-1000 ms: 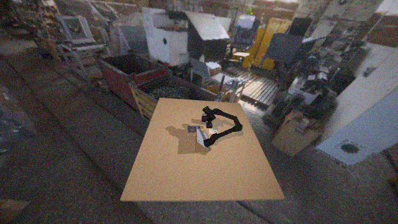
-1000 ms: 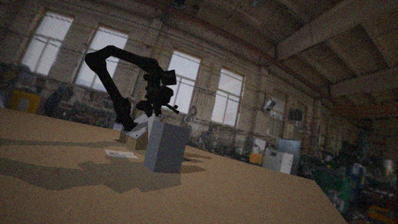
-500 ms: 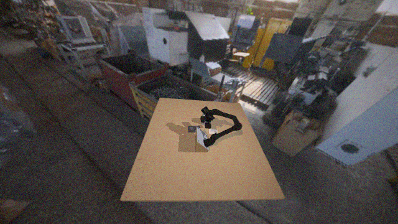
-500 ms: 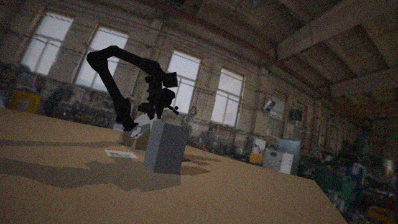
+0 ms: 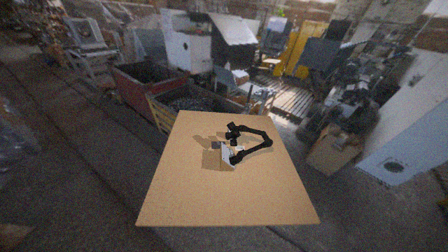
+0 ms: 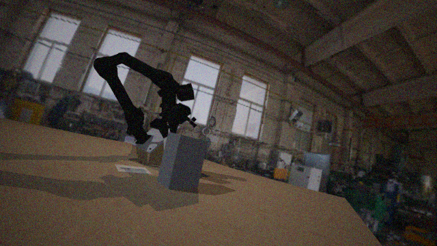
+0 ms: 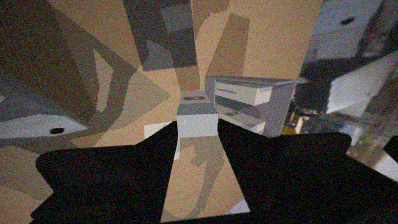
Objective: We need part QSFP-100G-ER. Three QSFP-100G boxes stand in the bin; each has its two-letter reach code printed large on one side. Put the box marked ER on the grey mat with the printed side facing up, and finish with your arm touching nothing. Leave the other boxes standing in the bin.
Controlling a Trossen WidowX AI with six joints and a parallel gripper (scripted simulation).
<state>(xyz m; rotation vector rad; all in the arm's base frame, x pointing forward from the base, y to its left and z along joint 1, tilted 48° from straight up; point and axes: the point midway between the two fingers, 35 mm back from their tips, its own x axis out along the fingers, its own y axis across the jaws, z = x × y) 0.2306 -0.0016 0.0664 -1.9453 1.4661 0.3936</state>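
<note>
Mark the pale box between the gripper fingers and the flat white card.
Pale box (image 7: 197, 125): wrist view, its near face.
Flat white card (image 5: 239, 148) (image 6: 125, 171) (image 7: 156, 131): top, exterior, wrist views, its upper surface.

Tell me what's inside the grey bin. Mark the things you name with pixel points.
The wrist view shows two pale boxes (image 7: 243, 93) (image 7: 246, 120) inside the bin (image 7: 281, 112) (image 6: 184, 164). Their lower parts and the bin's floor are hidden; no reach code is readable. From outside, its walls cover everything.

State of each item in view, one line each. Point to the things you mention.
hand (image 5: 233, 143) (image 6: 171, 130) (image 7: 197, 124): shut on a QSFP-100G box
held QSFP-100G box (image 7: 197, 126): gripped, reach code unreadable
grey bin (image 6: 182, 162) (image 7: 281, 107): upright, open on top
other two QSFP-100G boxes (image 7: 240, 93) (image 7: 242, 120): in the bin
grey mat (image 5: 215, 145) (image 7: 162, 37): flat, no box on it
white card (image 5: 239, 148) (image 6: 132, 169) (image 7: 156, 131): flat on tabletop
</note>
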